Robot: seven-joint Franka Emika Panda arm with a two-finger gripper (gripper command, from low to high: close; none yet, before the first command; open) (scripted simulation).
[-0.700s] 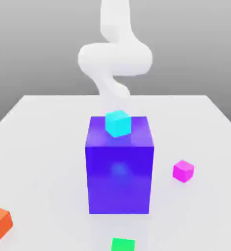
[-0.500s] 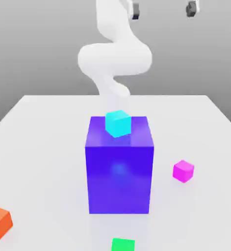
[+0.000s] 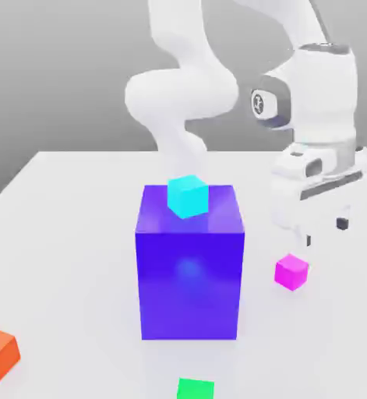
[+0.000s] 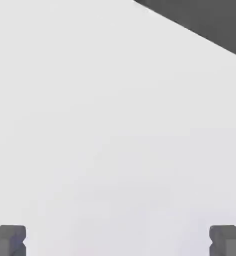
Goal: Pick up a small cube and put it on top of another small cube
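Exterior view: pincer (image 3: 324,227) hangs with jaws wide and empty, above the table (image 3: 61,203). Small magenta cube (image 3: 291,271) sits just below it, slightly toward the blue block (image 3: 189,273). Best to centre over the cube before descending, fingers straddling flat faces.

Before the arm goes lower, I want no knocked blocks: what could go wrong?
The open gripper hangs above and slightly off the small magenta-pink cube; a straight descent might clip and push it. The big blue-purple block stands close by, so a sideways correction could bump it and shake off the small cyan cube.
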